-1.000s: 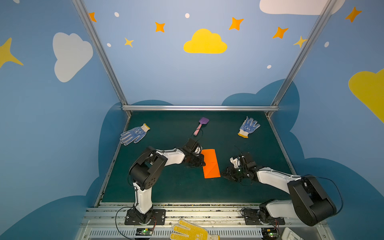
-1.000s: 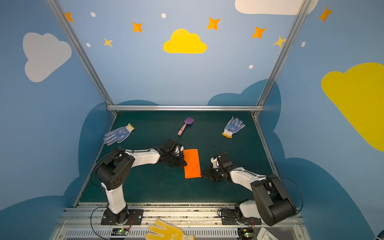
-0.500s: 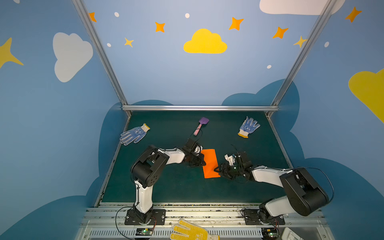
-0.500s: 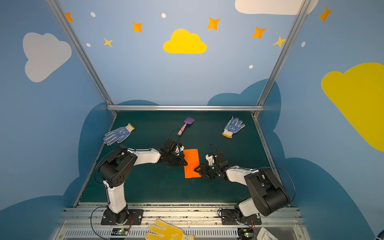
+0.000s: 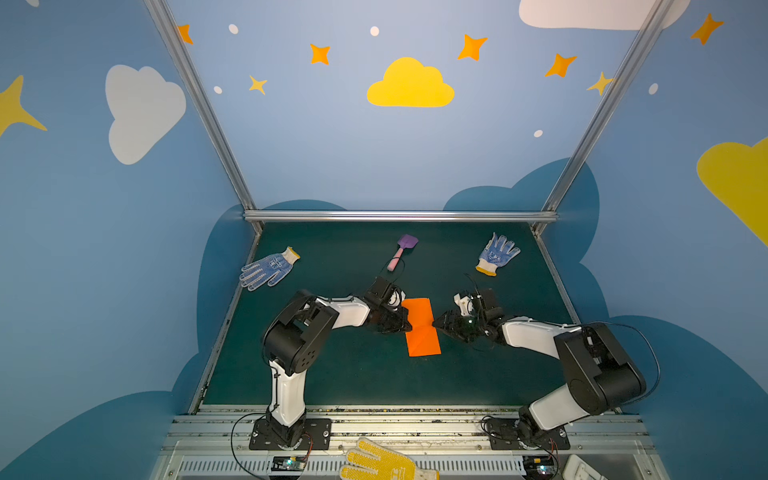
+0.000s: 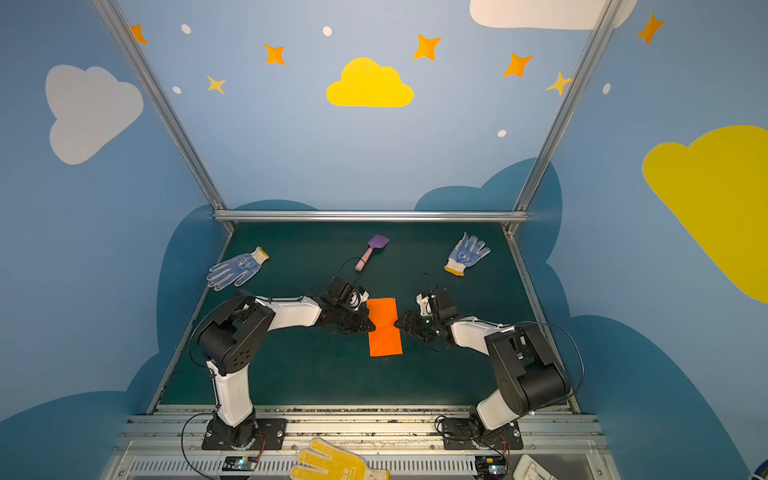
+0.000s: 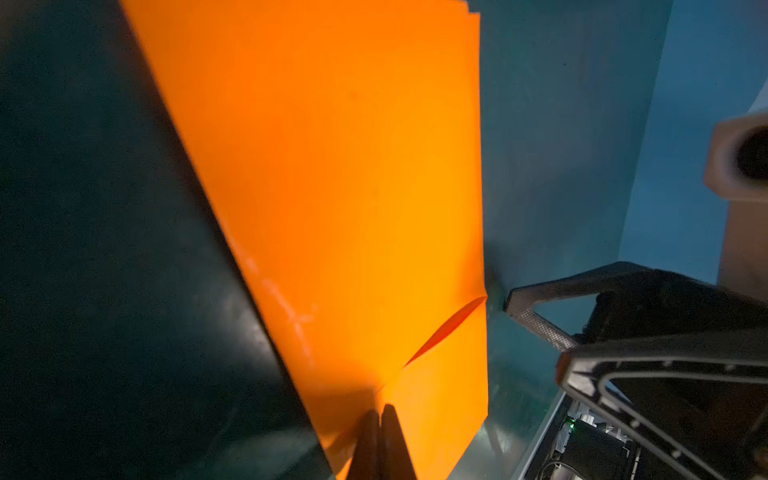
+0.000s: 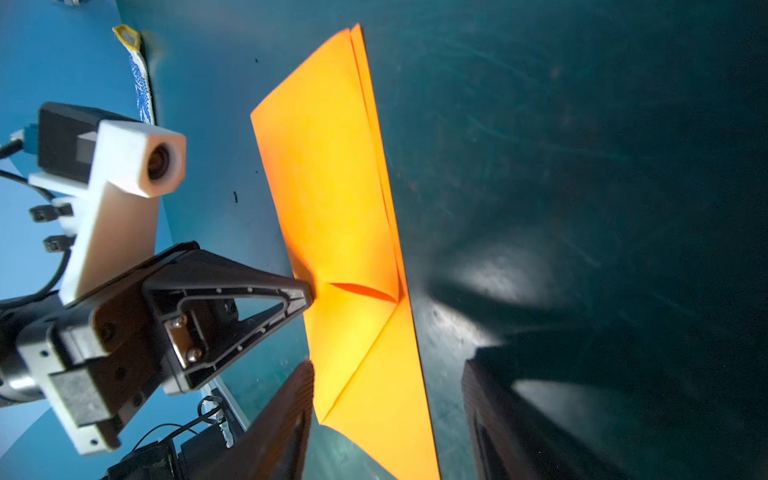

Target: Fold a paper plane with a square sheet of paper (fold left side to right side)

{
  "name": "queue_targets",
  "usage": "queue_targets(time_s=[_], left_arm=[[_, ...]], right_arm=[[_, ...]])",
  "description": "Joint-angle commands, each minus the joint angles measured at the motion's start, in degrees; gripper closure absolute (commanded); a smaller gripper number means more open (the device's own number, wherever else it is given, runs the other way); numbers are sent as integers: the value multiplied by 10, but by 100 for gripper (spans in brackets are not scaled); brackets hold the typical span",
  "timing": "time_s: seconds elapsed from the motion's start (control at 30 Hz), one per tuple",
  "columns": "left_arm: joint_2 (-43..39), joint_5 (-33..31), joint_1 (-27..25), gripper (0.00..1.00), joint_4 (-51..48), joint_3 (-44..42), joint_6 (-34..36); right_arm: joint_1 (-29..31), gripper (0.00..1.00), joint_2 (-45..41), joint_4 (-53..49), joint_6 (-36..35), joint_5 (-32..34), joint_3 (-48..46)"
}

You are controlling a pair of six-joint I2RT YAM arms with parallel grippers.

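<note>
Both top views: both arms reach low and inward over the table (image 5: 316,374); the folded orange sheet of paper (image 5: 422,328) (image 6: 384,330) lies mid-table between the left tool (image 5: 407,327) (image 6: 372,326) and the right tool (image 5: 436,323) (image 6: 399,324).

Left wrist view: the left tool (image 7: 380,415), clenched, presses on the sheet's left edge.

Both wrist views show the right tool (image 8: 388,368) released, its 2 fingers apart at the sheet's right edge.

No legible text, labels or numbers anywhere.

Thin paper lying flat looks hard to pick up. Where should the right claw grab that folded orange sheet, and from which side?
Probably the right long edge of the square sheet of paper, near its middle, coming in low from the right. Loose layers meet there, and a small pucker seems to lift them. The shut left gripper pins the opposite edge.
</note>
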Motion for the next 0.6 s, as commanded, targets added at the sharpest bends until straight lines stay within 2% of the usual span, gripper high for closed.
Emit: queue_targets(time_s=[0.0, 0.27, 0.57], left_arm=[[24, -27, -3, 96, -16, -15, 13], [22, -26, -1, 96, -16, -16, 12], [18, -25, 1, 96, -14, -22, 14]], right_arm=[[11, 40, 44, -35, -24, 15, 2], [50, 40, 87, 12, 9, 11, 3], [53, 41, 31, 23, 36, 8, -71]])
